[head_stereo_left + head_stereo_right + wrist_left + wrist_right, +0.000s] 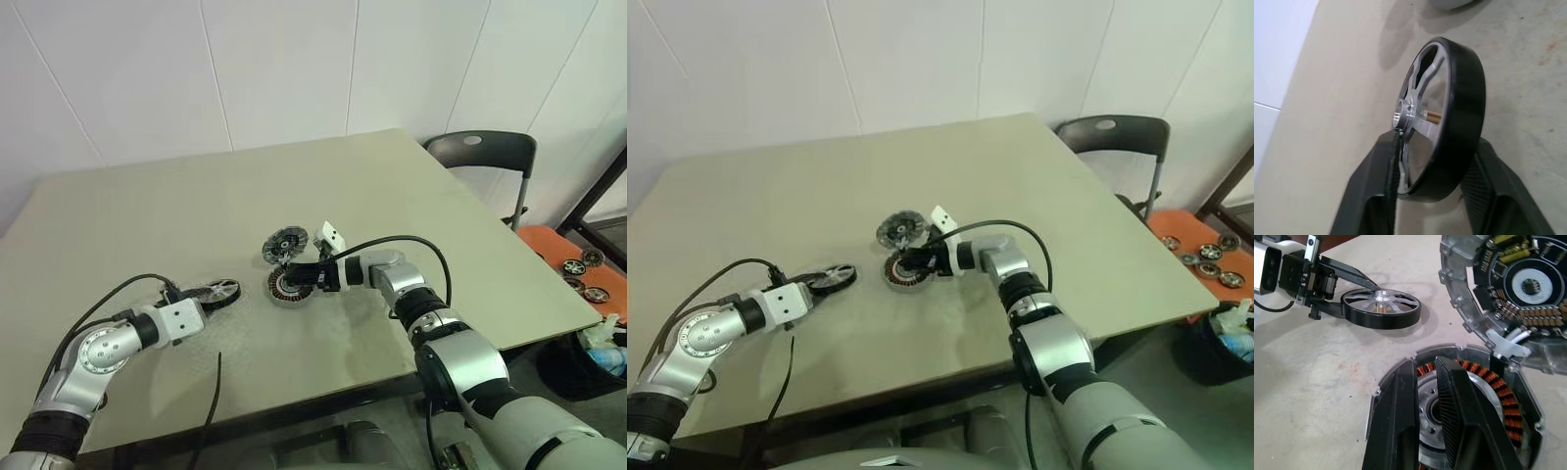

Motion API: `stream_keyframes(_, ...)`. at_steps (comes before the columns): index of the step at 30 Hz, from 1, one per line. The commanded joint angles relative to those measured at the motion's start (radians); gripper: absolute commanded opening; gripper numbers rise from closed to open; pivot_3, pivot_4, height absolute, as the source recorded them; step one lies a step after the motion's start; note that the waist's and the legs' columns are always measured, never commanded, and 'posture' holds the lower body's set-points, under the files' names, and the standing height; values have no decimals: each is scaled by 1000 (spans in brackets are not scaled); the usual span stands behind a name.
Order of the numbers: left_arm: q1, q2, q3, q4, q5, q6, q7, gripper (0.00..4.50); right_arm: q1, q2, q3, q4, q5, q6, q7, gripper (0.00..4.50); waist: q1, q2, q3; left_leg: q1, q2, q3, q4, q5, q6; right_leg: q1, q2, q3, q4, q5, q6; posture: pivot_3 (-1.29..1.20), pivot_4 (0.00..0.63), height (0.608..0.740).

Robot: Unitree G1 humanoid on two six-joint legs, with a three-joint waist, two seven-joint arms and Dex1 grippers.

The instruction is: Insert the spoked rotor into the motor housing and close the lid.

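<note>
The spoked rotor [1381, 308] is grasped at its rim by the left gripper [201, 300], low over the table [147, 215]. The right gripper [1435, 406] is nearly clenched over the motor housing [290, 286]. Behind it, the lid [284, 244] stands tilted. No legible markings are seen.

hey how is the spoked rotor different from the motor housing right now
The spoked rotor has a black rim and open silver spokes; the motor housing holds coppery windings inside a silver shell. The left gripper clamps the rotor; the right gripper reaches into the housing. Both are round.
</note>
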Motion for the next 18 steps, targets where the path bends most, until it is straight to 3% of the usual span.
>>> stream_keyframes(1, -8, 7, -15, 0, 9, 1, 0, 1896, -14, -1, -6, -8, 1, -14, -1, 654, 0, 0, 0, 0, 0, 0, 0, 0, 0, 0, 0, 0, 0, 0, 0, 0, 0, 740)
stream_keyframes(10, -2, 8, -18, -13, -32, 4, -33, 1896, -12, 3, -5, -7, 0, -15, -5, 654, 0, 0, 0, 0, 0, 0, 0, 0, 0, 0, 0, 0, 0, 0, 0, 0, 0, 740)
stream_keyframes(16, -18, 18, -1, -10, -2, -18, 12, 592, -16, 7, -4, -2, -1, -18, -9, 654, -1, 0, -3, 0, 0, 0, 0, 0, 0, 0, 0, 0, 0, 0, 0, 0, 0, 740)
stream_keyframes(18, -26, 18, 1, -7, 8, -38, 32, 592, -17, 8, -4, -1, -2, -19, -10, 654, -1, 0, -3, 0, 0, 0, -1, 0, 0, 0, -1, 0, 0, 0, 0, 0, 0, 740)
